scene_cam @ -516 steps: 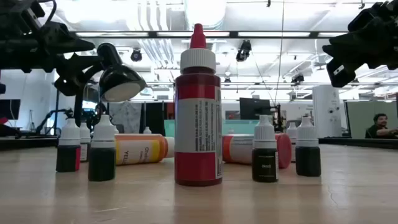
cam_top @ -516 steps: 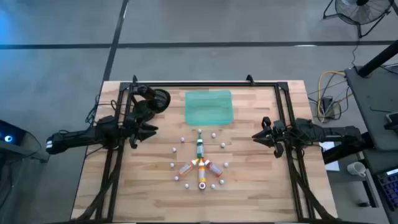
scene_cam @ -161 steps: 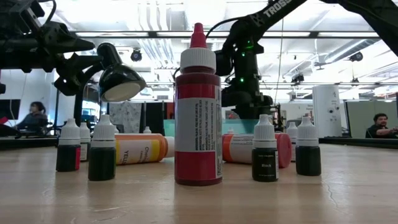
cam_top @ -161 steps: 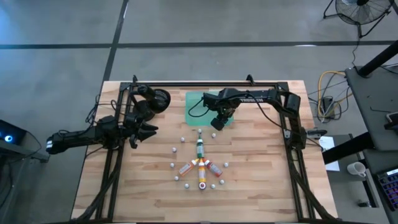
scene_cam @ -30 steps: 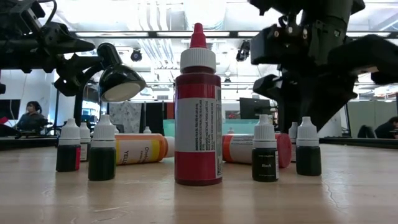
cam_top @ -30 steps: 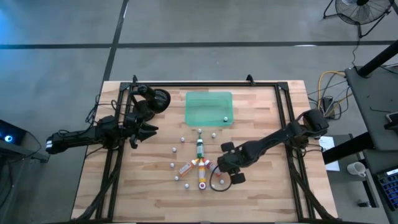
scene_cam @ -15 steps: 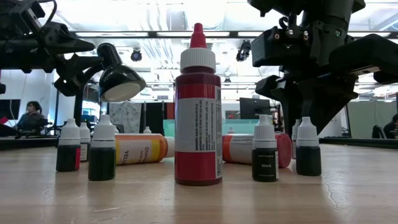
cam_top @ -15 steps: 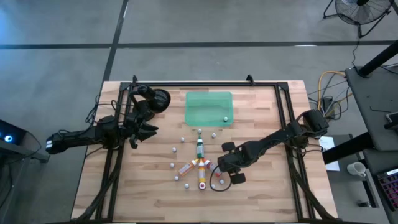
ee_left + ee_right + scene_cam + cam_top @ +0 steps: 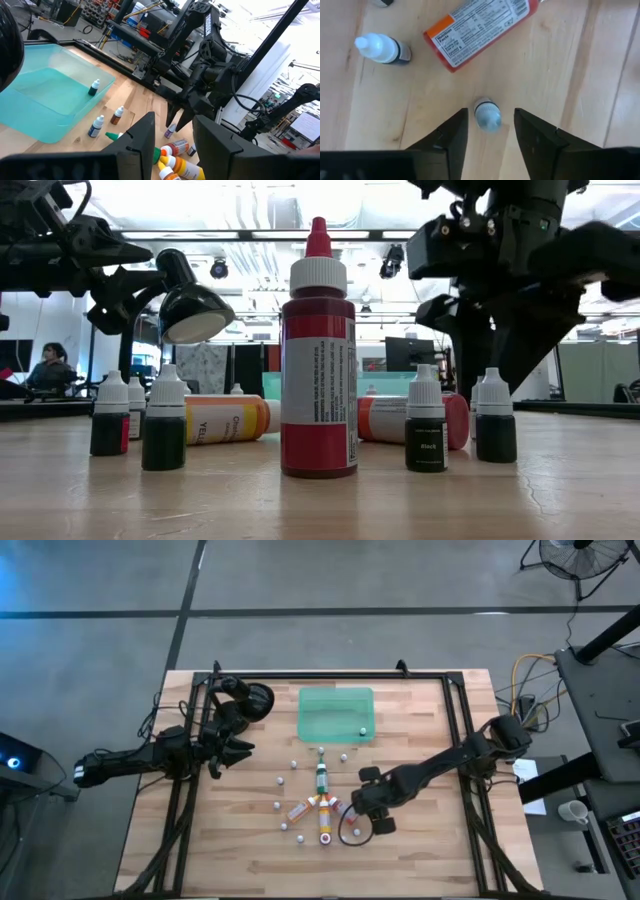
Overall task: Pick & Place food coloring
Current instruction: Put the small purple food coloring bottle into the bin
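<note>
The food coloring bottles sit mid-table: a green one, orange-yellow ones and a red-orange one lying down, ringed by small white-capped bottles. A tall red bottle stands upright nearest the low camera. My right gripper hangs open, pointing down, over one small white-capped bottle. Its fingers stand on either side of that bottle without touching it. My left gripper waits open at the table's left. Another small bottle stands in the green tray.
The translucent green tray sits toward the far edge, behind the cluster. A black desk lamp stands by the left arm. Small bottles stand close together around the right gripper. Bare wood lies along the near edge. A person sits in the room beyond.
My right gripper has come down over the small bottle beside the red-orange one, opening wider. One small bottle has been moved into the green tray; the other bottles stand as before.
</note>
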